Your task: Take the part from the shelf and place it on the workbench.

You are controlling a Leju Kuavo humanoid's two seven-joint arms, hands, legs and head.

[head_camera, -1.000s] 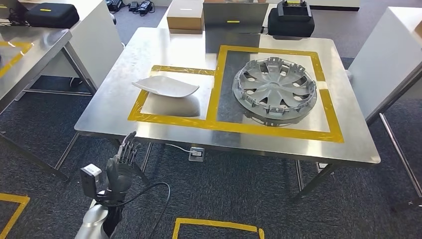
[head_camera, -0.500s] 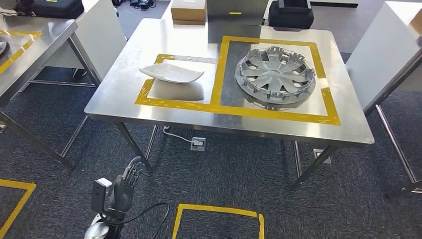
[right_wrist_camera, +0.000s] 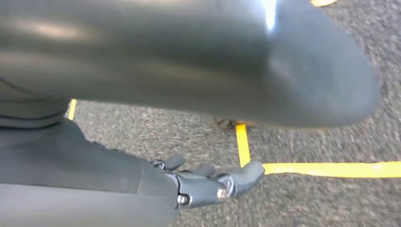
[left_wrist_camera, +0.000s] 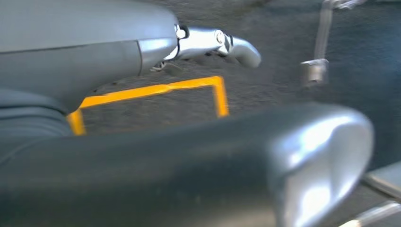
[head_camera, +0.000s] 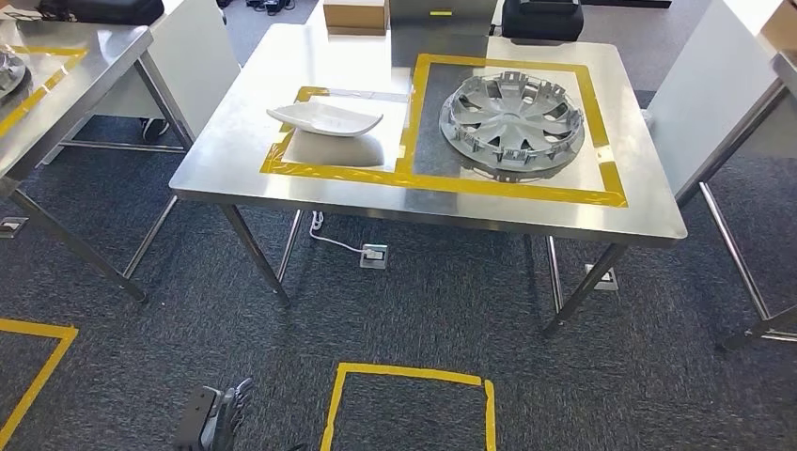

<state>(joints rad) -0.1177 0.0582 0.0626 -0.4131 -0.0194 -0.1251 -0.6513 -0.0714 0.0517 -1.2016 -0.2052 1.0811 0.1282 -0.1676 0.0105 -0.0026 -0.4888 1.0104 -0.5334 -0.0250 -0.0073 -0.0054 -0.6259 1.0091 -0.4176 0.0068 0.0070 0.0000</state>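
A white curved part [head_camera: 326, 118] lies in the smaller yellow-taped square of the steel workbench [head_camera: 235, 169]. A silver wheel cover [head_camera: 512, 113] lies in the larger taped square beside it. My left hand [head_camera: 221, 421] hangs low near the floor, well short of the workbench, with straight fingers and nothing in it. In the left wrist view the left hand [left_wrist_camera: 156, 151] shows a thick thumb apart from its fingers [left_wrist_camera: 213, 43] over carpet. My right hand [right_wrist_camera: 156, 61] also hangs over the carpet, its fingers [right_wrist_camera: 213, 182] spread and empty.
A second steel table [head_camera: 66, 66] stands at the left, carrying another wheel cover [head_camera: 7, 70]. White panels [head_camera: 202, 56] [head_camera: 714, 85] flank the workbench. A cardboard box [head_camera: 355, 14] and a black case [head_camera: 542, 17] sit behind it. A yellow taped square [head_camera: 409, 404] marks the carpet.
The whole picture has shifted: the camera has drawn back from the workbench, which now sits higher and farther. My left hand has sunk towards the picture's bottom edge.
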